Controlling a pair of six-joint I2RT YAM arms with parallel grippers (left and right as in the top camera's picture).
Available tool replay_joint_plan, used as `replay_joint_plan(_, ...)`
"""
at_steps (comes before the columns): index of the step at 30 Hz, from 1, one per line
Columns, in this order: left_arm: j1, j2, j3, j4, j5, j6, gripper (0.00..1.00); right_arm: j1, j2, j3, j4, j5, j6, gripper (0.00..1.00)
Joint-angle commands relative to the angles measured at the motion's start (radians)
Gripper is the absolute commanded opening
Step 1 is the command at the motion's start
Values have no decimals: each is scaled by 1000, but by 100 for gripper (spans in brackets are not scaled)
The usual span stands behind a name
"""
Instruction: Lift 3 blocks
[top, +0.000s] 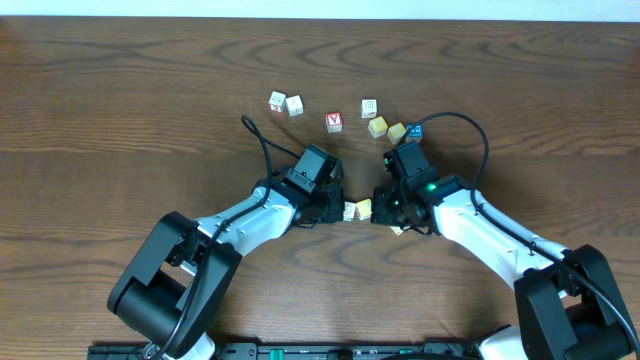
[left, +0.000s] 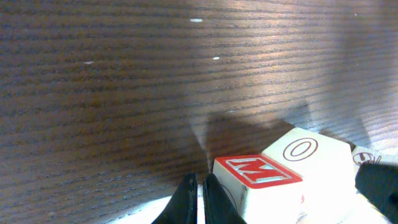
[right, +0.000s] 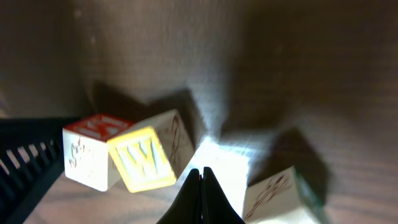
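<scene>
Three blocks lie low between my two arms. A cream block (top: 350, 211) and a yellow block (top: 364, 208) sit side by side; a third block (top: 398, 230) peeks out under the right arm. My left gripper (top: 338, 210) is shut and empty, its tips (left: 199, 186) beside the block with a red M top (left: 258, 171), which adjoins an O-faced block (left: 305, 152). My right gripper (top: 381, 212) is shut and empty. Its tips (right: 201, 180) stand between a tilted block with a yellow W face (right: 146, 158) and a white block with a green side (right: 277, 193).
Several more cubes lie farther back: two pale ones (top: 285, 103), a red-faced one (top: 334, 122), a pale one (top: 369, 108), two yellowish ones (top: 386, 128) and a blue-faced one (top: 414, 130). Black cables loop from both wrists. The brown wooden table (top: 120, 120) extends all round.
</scene>
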Motion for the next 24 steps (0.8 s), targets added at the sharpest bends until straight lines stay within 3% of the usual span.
replay_joint_plan(1, -1, 8, 8, 2, -3, -32, 7, -10, 6, 18, 20, -2, -60, 1)
replay_joint_plan(24, -55, 8, 7, 21, -53, -117, 7, -5, 93, 18, 78, -10, -59, 1)
